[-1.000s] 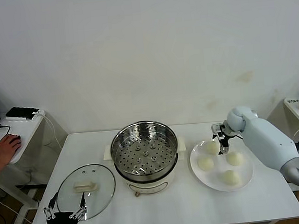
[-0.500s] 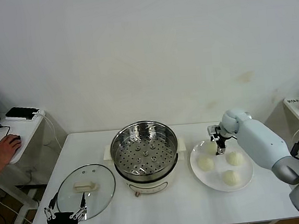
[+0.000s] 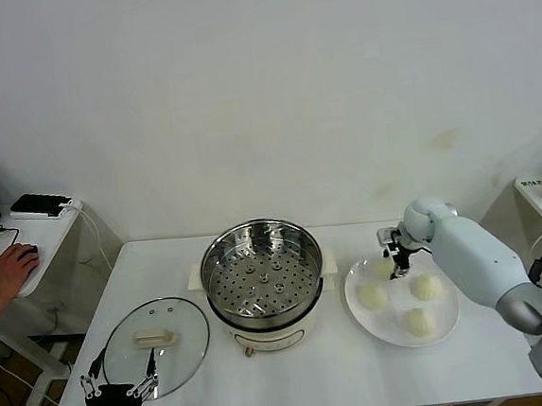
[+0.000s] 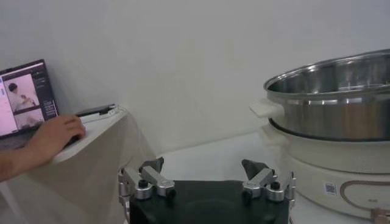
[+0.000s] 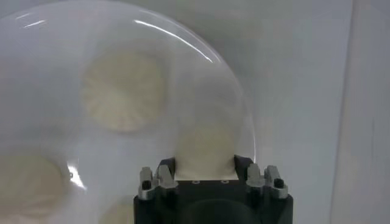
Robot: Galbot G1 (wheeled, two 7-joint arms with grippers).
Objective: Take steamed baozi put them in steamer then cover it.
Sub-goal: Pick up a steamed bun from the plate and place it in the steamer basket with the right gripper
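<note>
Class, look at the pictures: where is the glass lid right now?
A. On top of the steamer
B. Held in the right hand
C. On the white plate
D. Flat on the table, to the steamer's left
D: the glass lid lies flat on the table left of the open steamer.

- We see a white table [image 3: 305,376].
- Left of our right pincer [image 3: 395,255]: the steamer [image 3: 263,284], then the cover [image 3: 156,346] (lying flat).
- Beneath the pincer: a white plate [image 3: 445,325].
</note>
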